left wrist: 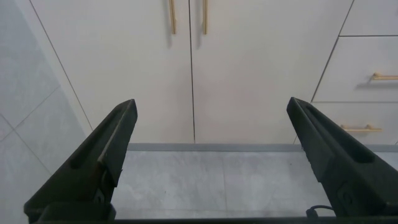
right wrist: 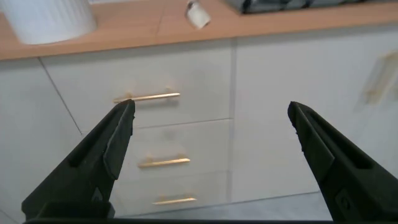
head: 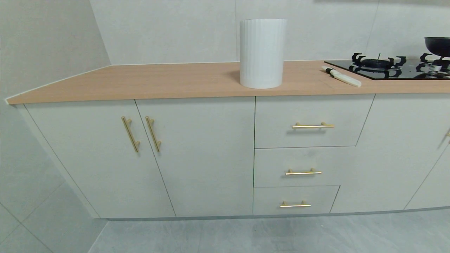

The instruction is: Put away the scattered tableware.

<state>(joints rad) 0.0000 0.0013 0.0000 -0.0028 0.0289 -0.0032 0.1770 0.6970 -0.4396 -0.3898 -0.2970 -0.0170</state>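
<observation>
Spread wide and holding nothing, my left gripper (left wrist: 211,107) hung low in front of the cabinet doors (left wrist: 249,62). My right gripper (right wrist: 211,107), just as wide and empty, faced the drawers (right wrist: 149,74) below the worktop (head: 158,80). Up on that worktop stood the tall white ribbed holder (head: 262,52), and to its right, well apart from it, the knife (head: 341,76) lay flat, just beside the hob (head: 400,73). I judged three risks from there: either arm, raised from so low, could catch the worktop's edge or a drawer handle; fingers closing on so flat a knife could skid it onto the hob's glass; and a tilted drop could knock the holder over.
</observation>
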